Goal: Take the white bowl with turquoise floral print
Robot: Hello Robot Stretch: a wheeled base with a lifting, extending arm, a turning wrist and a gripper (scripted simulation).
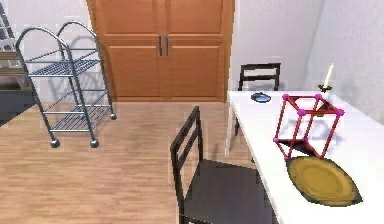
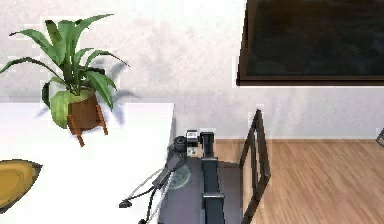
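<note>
The small bluish bowl (image 1: 262, 97) sat at the tabletop's (image 1: 252, 128) far end, past the pink frame (image 1: 310, 125). Pincer (image 2: 142, 198) state: I could not tell. Hazard, as I judged it: advancing with the arm (image 2: 210, 195) extended could topple frame or candle (image 1: 327, 78).

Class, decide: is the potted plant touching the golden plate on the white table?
Apart. The arm side view shows bare white tabletop between the potted plant and the golden plate.
</note>
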